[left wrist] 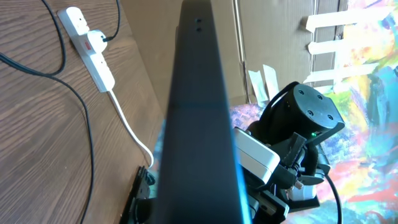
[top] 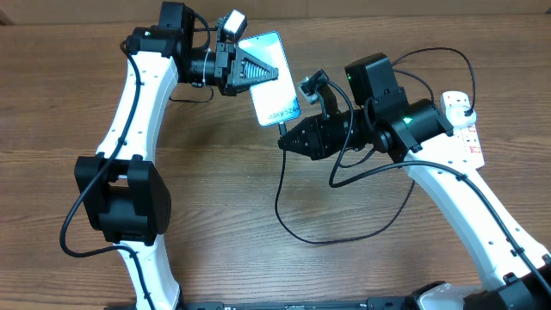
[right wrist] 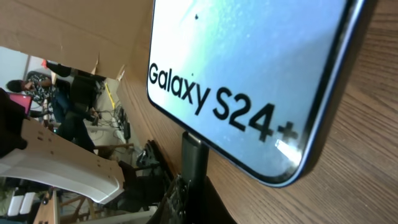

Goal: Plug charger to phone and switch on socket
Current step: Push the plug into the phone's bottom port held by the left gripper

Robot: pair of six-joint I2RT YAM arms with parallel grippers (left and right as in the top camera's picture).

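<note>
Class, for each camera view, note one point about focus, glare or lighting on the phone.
Overhead view: even light, the phone screen bright and slightly washed out; left wrist view: its dark edge looms close and soft, while the socket behind is sharp; right wrist view: the screen lettering is crisp, with one small glare fleck near the corner.

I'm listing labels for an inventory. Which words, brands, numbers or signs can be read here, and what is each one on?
"Galaxy S24+": black print on the phone screen, near one end, clear in the right wrist view.
Red markings on the socket: too small to read in any view.
No other readable text shows.
</note>
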